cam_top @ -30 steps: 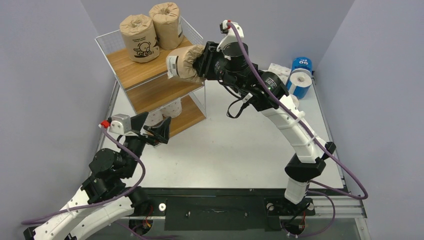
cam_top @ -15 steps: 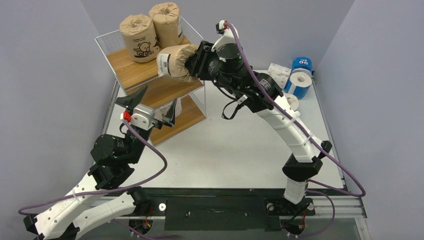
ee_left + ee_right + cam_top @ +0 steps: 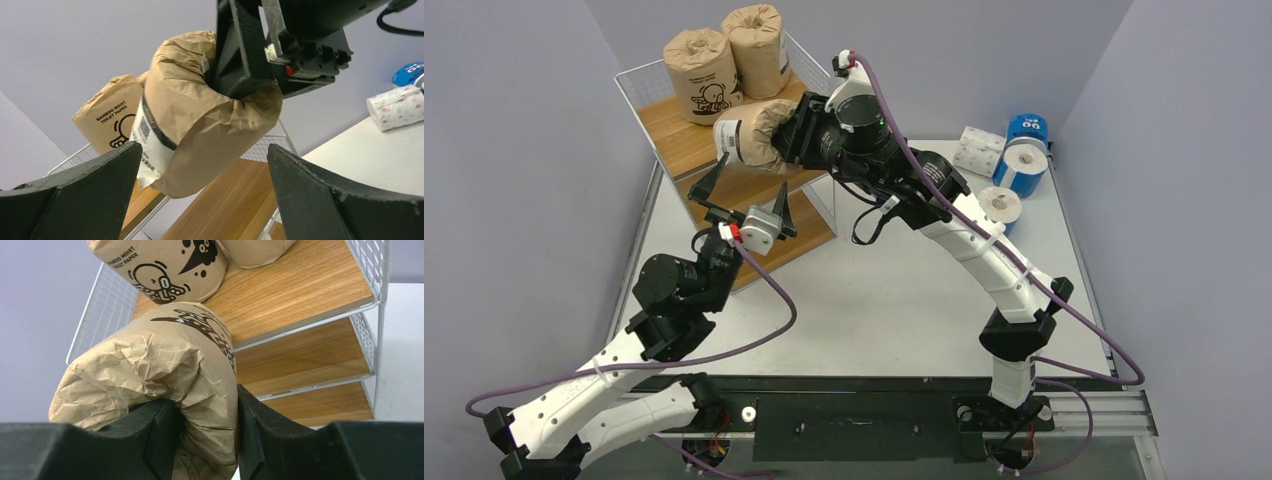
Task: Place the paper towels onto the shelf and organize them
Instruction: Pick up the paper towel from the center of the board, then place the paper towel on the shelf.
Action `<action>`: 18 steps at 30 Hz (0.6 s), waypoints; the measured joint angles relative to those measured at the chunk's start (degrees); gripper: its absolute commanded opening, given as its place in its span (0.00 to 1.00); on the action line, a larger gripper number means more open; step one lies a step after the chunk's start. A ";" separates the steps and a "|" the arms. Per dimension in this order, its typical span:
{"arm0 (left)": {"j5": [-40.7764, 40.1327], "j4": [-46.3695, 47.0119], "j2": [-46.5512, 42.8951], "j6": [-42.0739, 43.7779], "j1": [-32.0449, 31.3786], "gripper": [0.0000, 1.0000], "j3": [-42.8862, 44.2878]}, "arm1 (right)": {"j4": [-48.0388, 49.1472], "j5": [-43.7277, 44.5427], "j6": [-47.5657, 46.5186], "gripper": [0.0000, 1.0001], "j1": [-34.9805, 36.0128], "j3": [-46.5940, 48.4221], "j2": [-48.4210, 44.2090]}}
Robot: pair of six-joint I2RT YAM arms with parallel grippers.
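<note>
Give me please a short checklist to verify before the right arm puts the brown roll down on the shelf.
1. Grip: ok. The right gripper is shut on the held brown roll.
2. Position: ok. The roll hangs over the top board of the shelf.
3. Free spot: ok. There is bare wood in front of the two standing brown rolls.
4. Orientation: not ok. The held roll lies sideways; the others stand upright.
5. Left gripper: probably not ok. It is open, close under the roll.
6. Contact with the board: cannot tell.

The right arm is stretched toward the far left, and the right gripper [image 3: 796,137] is clamped on a brown-wrapped roll [image 3: 746,142]. The left gripper [image 3: 744,197] is held just nearer, tilted upward, jaws spread wide.
</note>
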 measured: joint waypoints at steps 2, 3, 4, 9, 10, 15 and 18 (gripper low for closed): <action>0.04 0.87 0.90 1.44 0.00 0.96 0.00 | 0.26 -0.17 0.04 0.37 0.28 0.44 0.00; 0.11 1.16 1.25 1.84 0.00 0.96 0.00 | 0.50 -0.37 0.13 0.37 0.35 0.52 0.00; 0.17 1.46 1.57 2.23 0.00 0.96 0.00 | 0.70 -0.55 0.20 0.37 0.57 0.61 0.00; 0.02 2.86 2.40 3.78 0.00 0.96 0.00 | 0.94 -0.72 0.46 0.37 0.76 0.98 0.31; -0.22 3.26 2.60 3.98 0.02 0.96 0.00 | 1.14 -0.72 0.55 0.37 0.81 1.20 0.52; -1.46 5.66 3.87 4.66 0.31 0.96 0.00 | 1.88 -0.85 1.22 0.37 0.90 1.49 1.42; -2.29 7.17 4.76 4.87 0.79 0.99 0.00 | 2.27 -0.94 1.49 0.39 0.90 1.49 1.79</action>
